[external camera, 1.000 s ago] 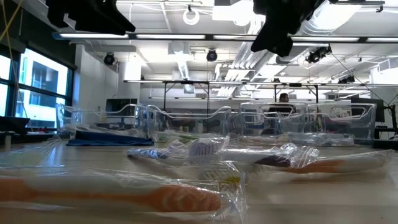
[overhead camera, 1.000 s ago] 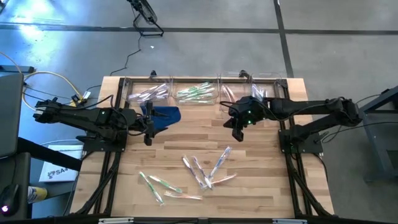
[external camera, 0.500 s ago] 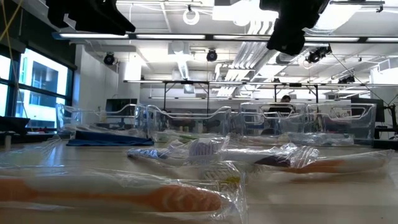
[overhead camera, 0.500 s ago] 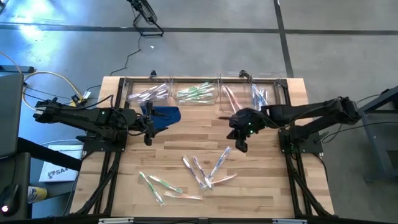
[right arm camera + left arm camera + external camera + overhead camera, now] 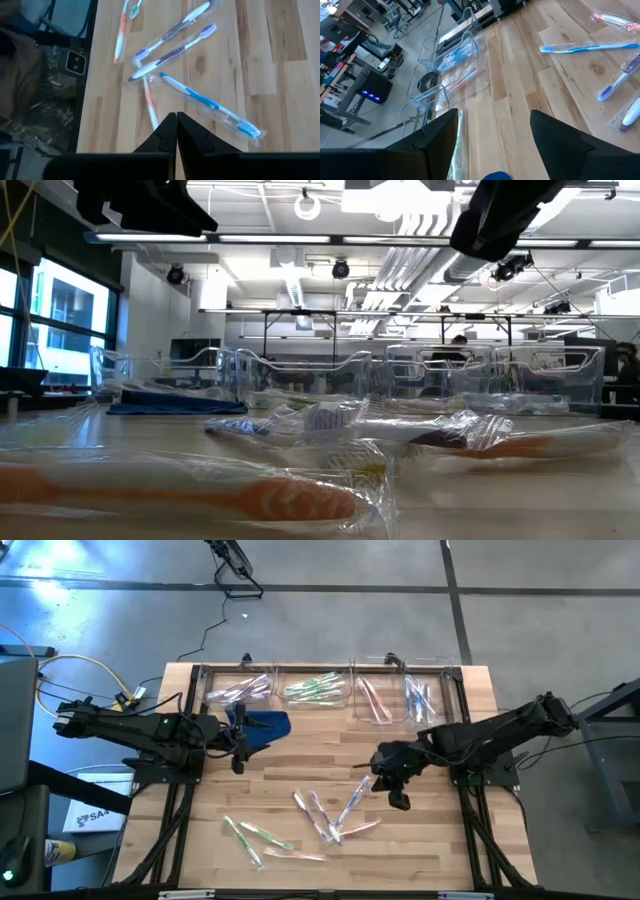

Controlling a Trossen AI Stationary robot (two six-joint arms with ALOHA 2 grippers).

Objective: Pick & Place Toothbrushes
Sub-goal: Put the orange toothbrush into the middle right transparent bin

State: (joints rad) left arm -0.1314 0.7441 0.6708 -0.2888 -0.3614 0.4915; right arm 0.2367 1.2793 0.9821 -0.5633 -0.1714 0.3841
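Note:
Several wrapped toothbrushes [image 5: 332, 814] lie loose on the wooden table near its near edge: a middle cluster with a blue one [image 5: 209, 103], and green ones [image 5: 252, 835] to their left. More fill the clear bins [image 5: 318, 689] along the far edge. My right gripper [image 5: 398, 795] hovers shut [image 5: 176, 118] above the table, just right of the cluster and touching nothing. My left gripper [image 5: 240, 746] waits open [image 5: 492, 127] over the blue cloth [image 5: 265, 724].
A row of clear plastic bins [image 5: 420, 697] stands along the far edge, also seen across the table in the low view [image 5: 545, 370]. The blue cloth lies on the table in front of the leftmost bins. Bare wood [image 5: 300, 765] lies between the bins and the loose brushes.
My right gripper has moved from in front of the bins toward the table's near edge and slightly right, ending beside the loose toothbrush cluster. Its fingers stay shut. Nothing on the table has moved.

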